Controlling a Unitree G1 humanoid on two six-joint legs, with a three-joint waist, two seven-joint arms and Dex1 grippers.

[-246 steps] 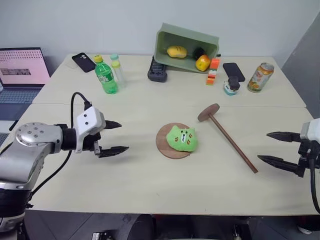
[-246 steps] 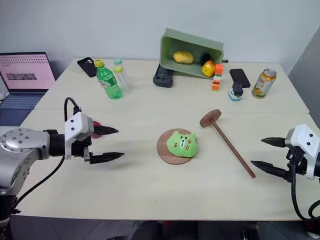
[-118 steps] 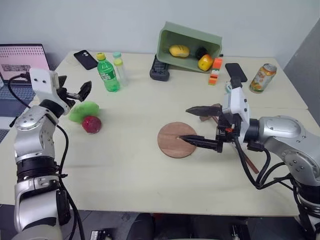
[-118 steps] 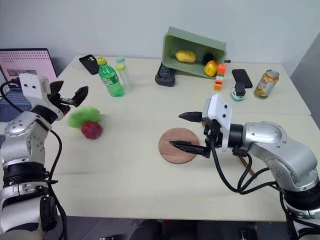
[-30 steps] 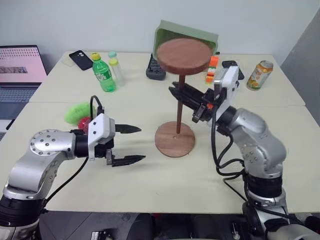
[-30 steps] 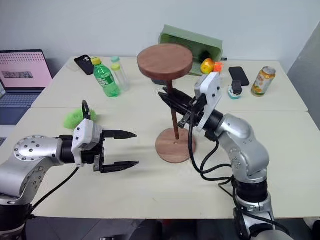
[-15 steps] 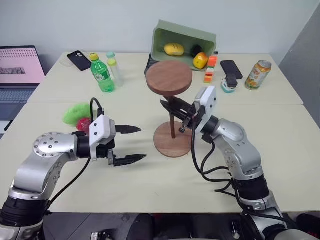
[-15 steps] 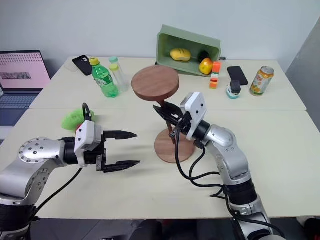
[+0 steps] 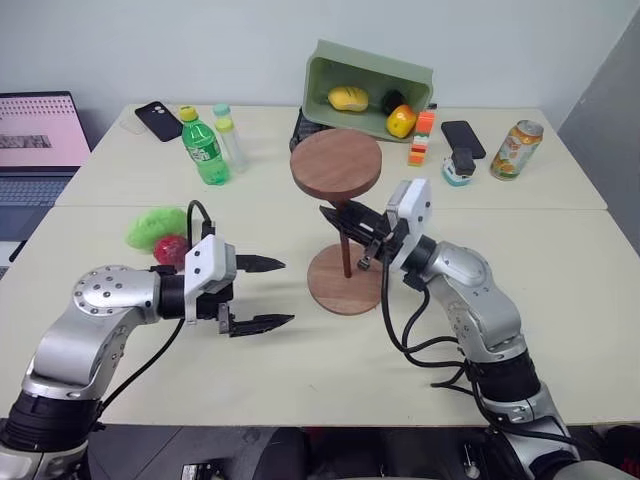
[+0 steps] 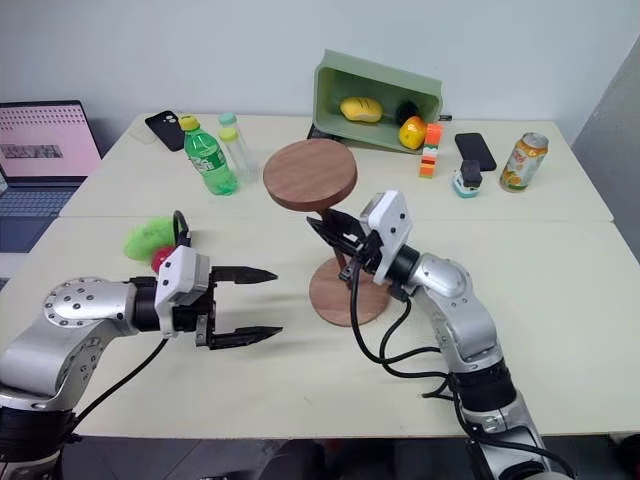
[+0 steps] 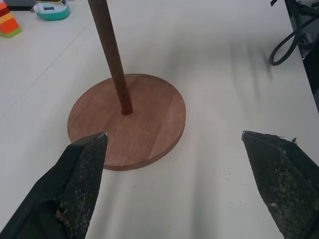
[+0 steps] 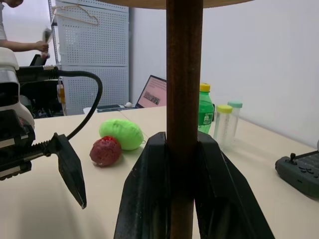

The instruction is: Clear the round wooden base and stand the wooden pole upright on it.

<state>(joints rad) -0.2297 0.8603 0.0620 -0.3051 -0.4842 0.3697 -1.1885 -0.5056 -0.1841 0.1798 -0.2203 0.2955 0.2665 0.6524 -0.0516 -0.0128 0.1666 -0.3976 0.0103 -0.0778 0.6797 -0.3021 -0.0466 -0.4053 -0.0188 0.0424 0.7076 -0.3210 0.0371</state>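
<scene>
- Head views: pole (image 9: 346, 245) upright, foot in the centre hole of the base (image 9: 345, 280), disc end on top; right gripper (image 9: 352, 228) clamps the shaft, likely to steady it.
- Left wrist view: left gripper (image 11: 174, 169) spread wide, empty, beside the base.
- Right wrist view: fingers (image 12: 149, 184) pinch the pole.

Pale wooden table (image 9: 560, 300), plain white wall (image 9: 200, 40), white pegboard panels (image 12: 89, 45)
</scene>
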